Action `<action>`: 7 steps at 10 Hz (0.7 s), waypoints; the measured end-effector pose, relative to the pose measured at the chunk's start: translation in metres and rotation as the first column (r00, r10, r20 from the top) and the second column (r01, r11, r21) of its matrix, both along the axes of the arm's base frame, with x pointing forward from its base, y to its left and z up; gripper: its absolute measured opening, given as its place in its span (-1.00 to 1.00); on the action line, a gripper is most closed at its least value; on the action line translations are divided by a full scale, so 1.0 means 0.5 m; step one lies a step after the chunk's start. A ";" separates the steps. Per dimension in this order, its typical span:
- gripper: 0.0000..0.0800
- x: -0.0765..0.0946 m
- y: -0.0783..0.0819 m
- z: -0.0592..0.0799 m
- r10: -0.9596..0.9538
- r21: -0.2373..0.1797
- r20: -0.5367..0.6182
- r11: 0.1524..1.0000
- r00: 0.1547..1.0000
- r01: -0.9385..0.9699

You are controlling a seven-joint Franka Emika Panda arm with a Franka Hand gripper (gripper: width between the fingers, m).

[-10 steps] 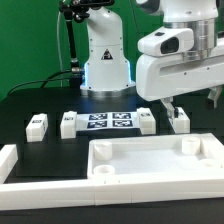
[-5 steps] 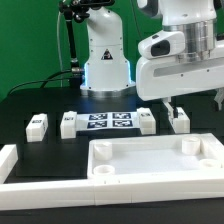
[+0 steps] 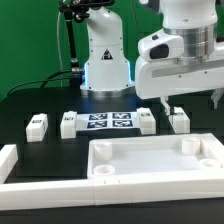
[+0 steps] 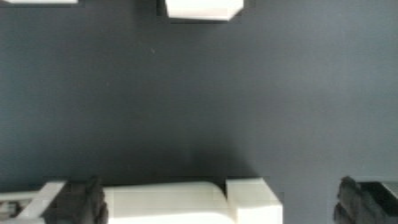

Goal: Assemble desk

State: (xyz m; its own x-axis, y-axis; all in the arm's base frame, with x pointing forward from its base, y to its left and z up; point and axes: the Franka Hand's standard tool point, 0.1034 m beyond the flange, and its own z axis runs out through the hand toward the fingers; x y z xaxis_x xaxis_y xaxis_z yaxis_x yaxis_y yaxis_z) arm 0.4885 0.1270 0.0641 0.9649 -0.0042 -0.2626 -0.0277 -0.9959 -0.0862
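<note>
The white desk tabletop (image 3: pixel 150 162) lies rim-up at the front of the black table, with round sockets in its corners. Four white block legs stand in a row behind it: two on the exterior view's left (image 3: pixel 37 125) (image 3: pixel 69 123) and two on its right (image 3: pixel 147 121) (image 3: pixel 179 120). My gripper (image 3: pixel 191 102) hangs open above the tabletop's back right corner. In the wrist view the gripper (image 4: pixel 222 203) is open, and the tabletop's corner and a border bar's end lie between the dark fingers (image 4: pixel 71 200), not gripped. A leg (image 4: pixel 205 8) shows at the far edge.
The marker board (image 3: pixel 108 122) lies between the two pairs of legs. Low white border bars run along the exterior view's left (image 3: pixel 10 162) and the front (image 3: pixel 100 205). The robot base (image 3: pixel 105 55) stands at the back, with a cable beside it.
The arm has shifted only slightly over the tabletop's back right corner. No part has moved.
</note>
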 end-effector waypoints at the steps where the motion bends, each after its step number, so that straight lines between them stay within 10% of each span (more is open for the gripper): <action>1: 0.62 0.004 0.000 0.000 0.006 0.000 -0.058 1.000 0.998 -0.006; 7: 0.62 -0.047 0.001 -0.041 0.049 0.015 -0.520 0.999 0.853 -0.048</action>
